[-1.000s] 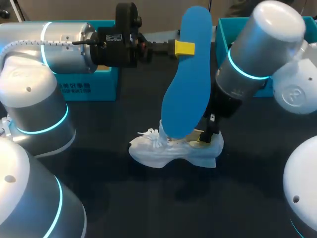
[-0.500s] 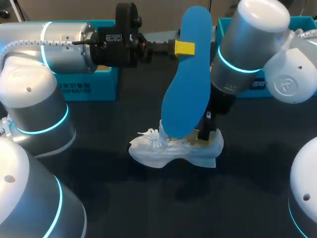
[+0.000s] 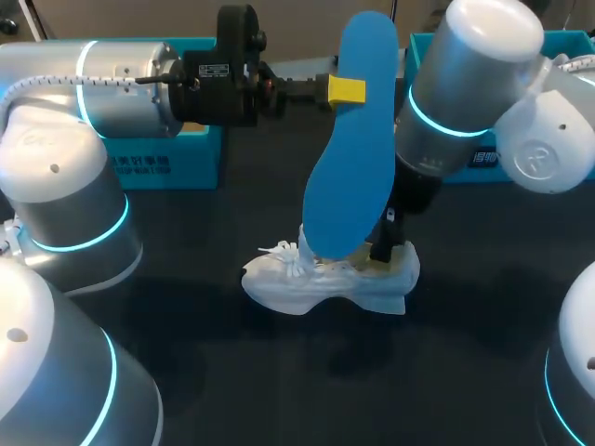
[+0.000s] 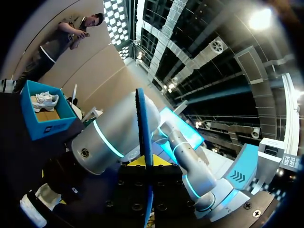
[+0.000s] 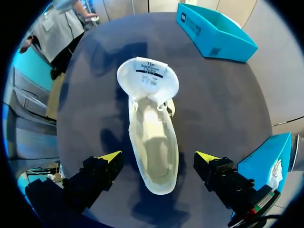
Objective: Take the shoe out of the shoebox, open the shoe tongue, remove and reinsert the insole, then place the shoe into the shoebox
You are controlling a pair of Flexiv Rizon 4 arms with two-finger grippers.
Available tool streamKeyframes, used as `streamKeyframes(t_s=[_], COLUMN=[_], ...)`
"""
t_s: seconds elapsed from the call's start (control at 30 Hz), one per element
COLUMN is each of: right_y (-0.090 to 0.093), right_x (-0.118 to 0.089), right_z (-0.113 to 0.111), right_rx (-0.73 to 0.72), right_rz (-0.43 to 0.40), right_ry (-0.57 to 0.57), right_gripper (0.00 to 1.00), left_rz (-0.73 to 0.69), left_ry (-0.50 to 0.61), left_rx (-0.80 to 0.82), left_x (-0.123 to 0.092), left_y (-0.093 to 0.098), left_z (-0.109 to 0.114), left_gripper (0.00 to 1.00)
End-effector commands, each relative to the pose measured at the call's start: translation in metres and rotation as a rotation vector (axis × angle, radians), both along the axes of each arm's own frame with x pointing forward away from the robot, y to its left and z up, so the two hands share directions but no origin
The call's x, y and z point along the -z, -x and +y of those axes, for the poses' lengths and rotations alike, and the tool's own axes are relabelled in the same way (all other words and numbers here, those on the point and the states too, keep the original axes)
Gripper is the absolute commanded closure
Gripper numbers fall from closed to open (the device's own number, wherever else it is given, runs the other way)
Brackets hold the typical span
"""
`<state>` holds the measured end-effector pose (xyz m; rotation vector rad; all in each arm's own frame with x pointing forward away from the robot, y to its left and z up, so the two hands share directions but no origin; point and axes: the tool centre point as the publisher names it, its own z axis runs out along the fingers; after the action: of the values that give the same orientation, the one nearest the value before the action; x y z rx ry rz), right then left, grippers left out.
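In the head view my left gripper (image 3: pixel 346 90) is shut on a blue insole (image 3: pixel 346 158), which it holds upright above the table with the lower end over the white shoe (image 3: pixel 321 283). The left wrist view shows the insole (image 4: pixel 144 128) edge-on between the left gripper's (image 4: pixel 145 164) yellow tips. The shoe (image 5: pixel 153 142) lies on the dark table with its tongue (image 5: pixel 148 78) folded forward and its inside empty. My right gripper (image 5: pixel 157 157) hangs open over the shoe's heel, a finger on either side, touching nothing. From the head camera the right gripper (image 3: pixel 383 253) sits just behind the insole.
A teal shoebox (image 3: pixel 177 158) stands at the back left, under my left arm. A second teal box (image 3: pixel 423 51) stands at the back right behind my right arm; in the wrist views this box (image 5: pixel 266 161) (image 4: pixel 47 126) holds another white shoe. The left box (image 5: pixel 216 31) is open.
My right arm shifted a little to the left over the shoe's heel, and is still moving. The left arm and insole have not moved.
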<state>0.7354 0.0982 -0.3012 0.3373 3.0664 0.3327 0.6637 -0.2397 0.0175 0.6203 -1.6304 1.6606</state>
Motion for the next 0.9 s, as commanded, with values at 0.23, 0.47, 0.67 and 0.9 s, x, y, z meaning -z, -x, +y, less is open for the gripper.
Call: streamKeyframes(t_s=[0.23,0.47,0.67,0.9], right_y=[-0.029,-0.04,-0.042,-0.041], right_x=[0.029,0.054,0.074,0.086], right_z=[0.017,0.025,0.028,0.03], right_rx=[-0.041,-0.08,-0.108,-0.115], right_rz=[0.011,0.019,0.013,0.05], right_ry=[0.016,0.014,0.006,0.01], right_gripper=[0.0,0.0,0.11,0.44], left_rz=[0.0,0.0,0.0,0.0], left_ry=[0.0,0.0,0.0,0.0], left_rx=[0.0,0.0,0.0,0.0], left_x=[0.001,0.001,0.001,0.001], left_y=[0.001,0.001,0.001,0.001], left_z=[0.001,0.001,0.001,0.001], left_gripper=[1.0,1.0,1.0,1.0])
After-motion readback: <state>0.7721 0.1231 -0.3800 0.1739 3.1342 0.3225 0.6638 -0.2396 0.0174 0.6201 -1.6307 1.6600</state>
